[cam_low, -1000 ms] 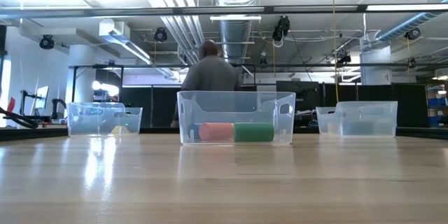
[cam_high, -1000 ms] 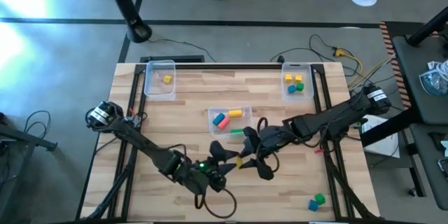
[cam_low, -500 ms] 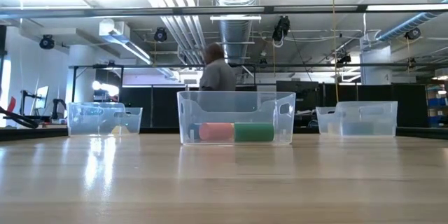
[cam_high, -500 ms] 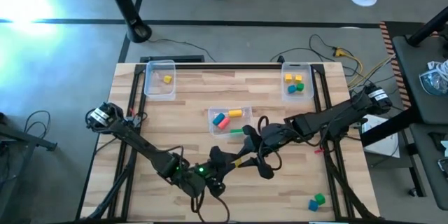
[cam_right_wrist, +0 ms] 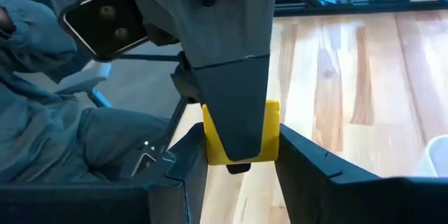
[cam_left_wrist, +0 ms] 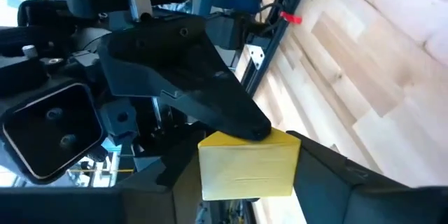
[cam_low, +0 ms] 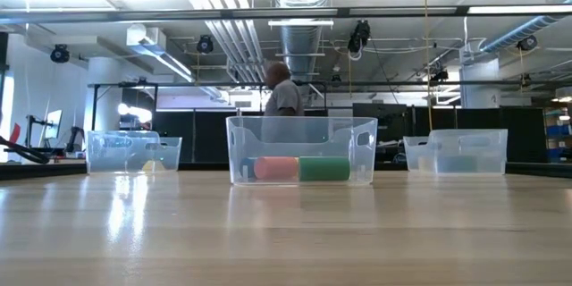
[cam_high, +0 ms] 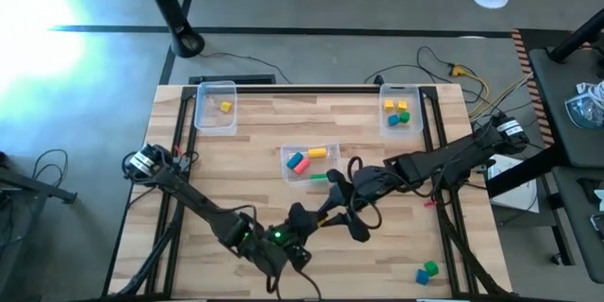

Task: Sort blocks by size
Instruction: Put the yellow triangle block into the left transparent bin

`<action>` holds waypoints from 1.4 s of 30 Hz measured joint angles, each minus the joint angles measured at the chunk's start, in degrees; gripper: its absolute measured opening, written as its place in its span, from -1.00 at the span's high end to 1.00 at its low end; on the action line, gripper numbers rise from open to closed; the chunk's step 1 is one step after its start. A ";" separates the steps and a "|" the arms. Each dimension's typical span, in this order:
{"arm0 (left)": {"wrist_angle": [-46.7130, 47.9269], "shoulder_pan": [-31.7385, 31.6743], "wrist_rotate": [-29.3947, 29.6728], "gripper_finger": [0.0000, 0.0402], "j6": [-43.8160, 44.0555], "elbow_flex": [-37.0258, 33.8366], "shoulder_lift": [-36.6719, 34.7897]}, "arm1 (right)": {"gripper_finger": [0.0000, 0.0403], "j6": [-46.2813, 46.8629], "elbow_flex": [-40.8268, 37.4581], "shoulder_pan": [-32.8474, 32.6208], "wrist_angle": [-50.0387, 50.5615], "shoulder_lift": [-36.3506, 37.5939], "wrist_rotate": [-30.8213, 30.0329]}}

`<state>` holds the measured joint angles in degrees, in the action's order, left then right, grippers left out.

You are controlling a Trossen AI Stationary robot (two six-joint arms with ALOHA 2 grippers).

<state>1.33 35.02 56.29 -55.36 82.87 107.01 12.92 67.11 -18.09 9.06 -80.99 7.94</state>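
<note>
a: what is being held, and by which gripper?

b: a yellow block is seen pinched between two sets of fingers at once. the left gripper and the right gripper are met above the near middle of the table, and the block appears clamped by both. in the right wrist view the same block is seen partly covered by the other arm's finger.

a: where are the other blocks?

b: a pink one and a yellow one lie in the middle bin, a green one sits at its near edge. one small yellow block is in the far left bin, several small ones are in the far right bin, and a blue and green pair is left near the right front corner.

a: what could go wrong?

b: the hand-over could be spoiled. if one grip is released before the other is firm, the block would be dropped. if both are kept tight while the arms are drawn apart, it could be twisted out or flung. the fingers are crowded, so a collision could also be caused.
</note>
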 joint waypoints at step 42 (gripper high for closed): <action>56.84 -70.70 -35.66 0.18 52.53 -22.90 -34.68 | -0.17 29.08 -9.27 -28.19 13.20 0.74 -26.02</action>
<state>58.16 -35.68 20.64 -2.83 59.97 72.33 41.99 57.85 -46.27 22.27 -80.25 -18.07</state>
